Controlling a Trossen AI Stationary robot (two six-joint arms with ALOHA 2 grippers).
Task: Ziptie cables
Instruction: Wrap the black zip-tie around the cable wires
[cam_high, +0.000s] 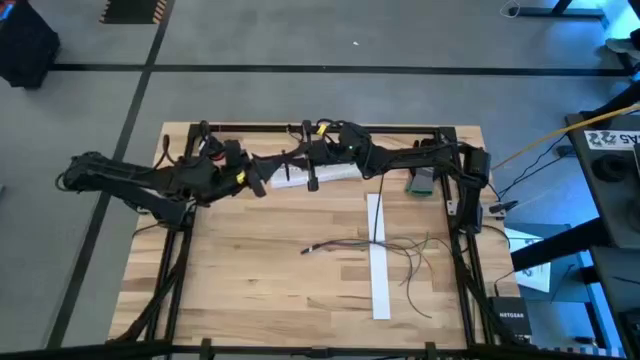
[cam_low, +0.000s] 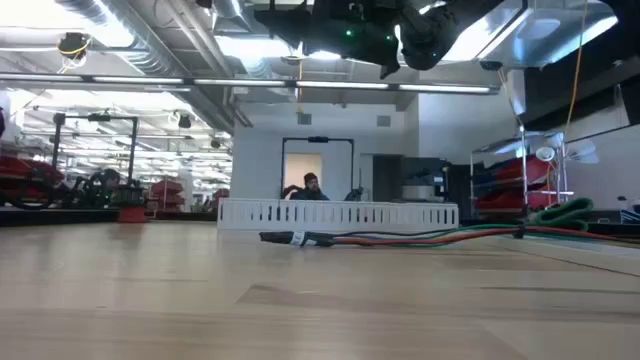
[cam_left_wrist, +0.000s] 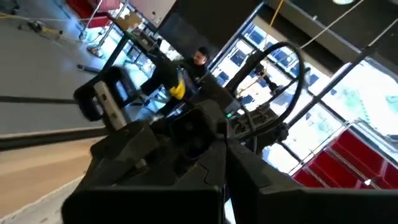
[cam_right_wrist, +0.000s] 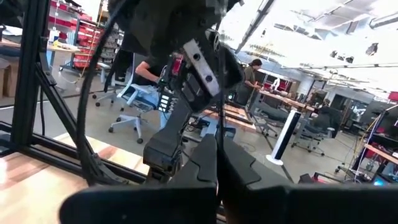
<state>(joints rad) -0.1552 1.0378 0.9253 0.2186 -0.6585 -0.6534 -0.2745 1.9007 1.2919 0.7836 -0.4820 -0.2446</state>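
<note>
my left gripper (cam_high: 262, 186) and right gripper (cam_high: 311, 181) hang closed, holding nothing, near each other above the desk's (cam_high: 260, 290) far side. the cables (cam_high: 385, 250) lie loose mid-desk across a white strip (cam_high: 378, 262).

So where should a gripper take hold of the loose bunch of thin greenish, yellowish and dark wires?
Probably at the gathered stretch of the thin greenish, yellowish and dark wires, just left of the flat white strip, coming straight down. There the strands run together; to the right they fan apart into separate loops.
</note>
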